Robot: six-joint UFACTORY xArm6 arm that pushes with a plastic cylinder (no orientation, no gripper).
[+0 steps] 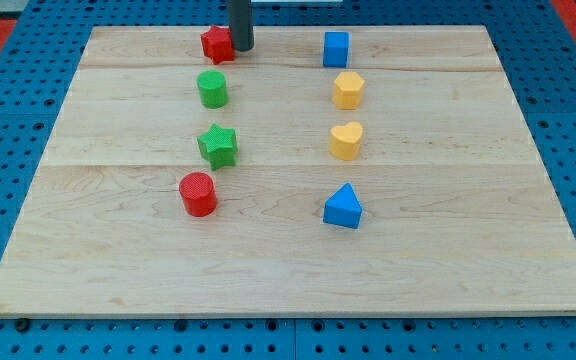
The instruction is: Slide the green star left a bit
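Observation:
The green star [218, 146] lies on the wooden board [118, 240], left of centre. A green cylinder [212, 89] sits just above it in the view and a red cylinder [198, 194] just below it. My tip [241, 47] is at the view's top, right beside the red star [217, 44], touching or nearly touching its right side. The tip is well above the green star, with the green cylinder between them.
On the right half stand a blue cube [336, 48], a yellow hexagon [348, 90], a yellow heart [346, 141] and a blue triangle [344, 207] in a column. Blue pegboard [8, 150] surrounds the board.

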